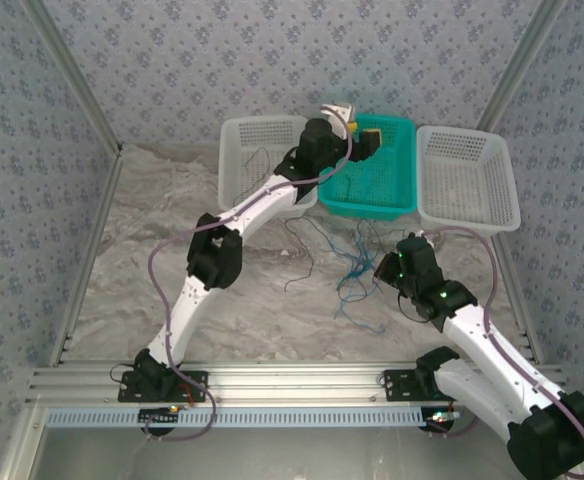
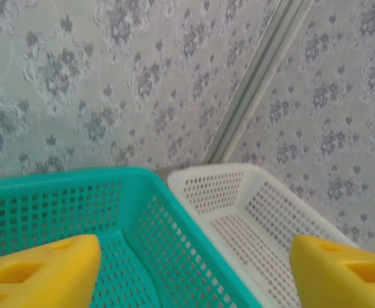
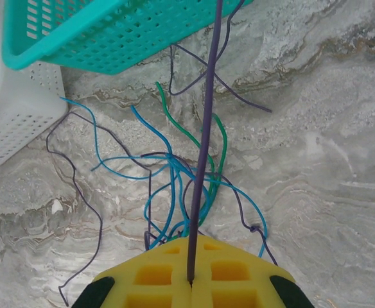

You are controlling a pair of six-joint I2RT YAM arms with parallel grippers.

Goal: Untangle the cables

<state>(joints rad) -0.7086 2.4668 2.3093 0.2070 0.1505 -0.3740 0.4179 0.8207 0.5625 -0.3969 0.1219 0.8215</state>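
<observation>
1. Hanging over the teal basket [image 1: 367,212], your left claw [image 2: 195,251] stands released, fingers wide apart with nothing between them.
2. Your right claw [image 3: 192,280] is clenched on a purple cable [image 3: 204,128] that runs straight toward the basket.
3. Your cables [image 3: 174,174] lie tangled on the bench [image 3: 316,160], just beside the basket.

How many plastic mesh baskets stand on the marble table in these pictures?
3, in a row at the far edge: a white plastic mesh basket at left, a teal mesh basket in the middle, a second white mesh basket at right. None seems hidden.
</observation>
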